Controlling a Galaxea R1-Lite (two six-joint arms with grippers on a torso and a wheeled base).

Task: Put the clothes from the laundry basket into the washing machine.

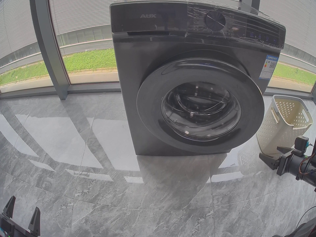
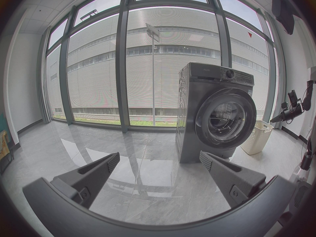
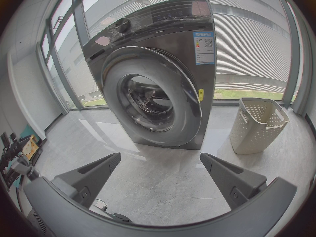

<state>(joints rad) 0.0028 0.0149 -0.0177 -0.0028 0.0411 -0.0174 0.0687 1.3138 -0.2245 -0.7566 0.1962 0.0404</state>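
Head view first: the washing machine (image 1: 197, 83) stands centre on the grey floor (image 1: 98, 168), round door (image 1: 200, 106) slightly ajar, and the laundry basket (image 1: 285, 122) sits upright just beside it on the robot's right. The left claw (image 1: 21, 211) is low at the near edge, fingers apart, gripping nothing. The right claw (image 1: 275, 153) hangs near the basket's front, clear of it. Over to the left wrist view: left claw (image 2: 158, 155) spread wide above the floor, machine and basket well ahead. Right wrist view now: right claw (image 3: 158, 155) also wide apart, holding nothing, with door and basket both ahead of it.
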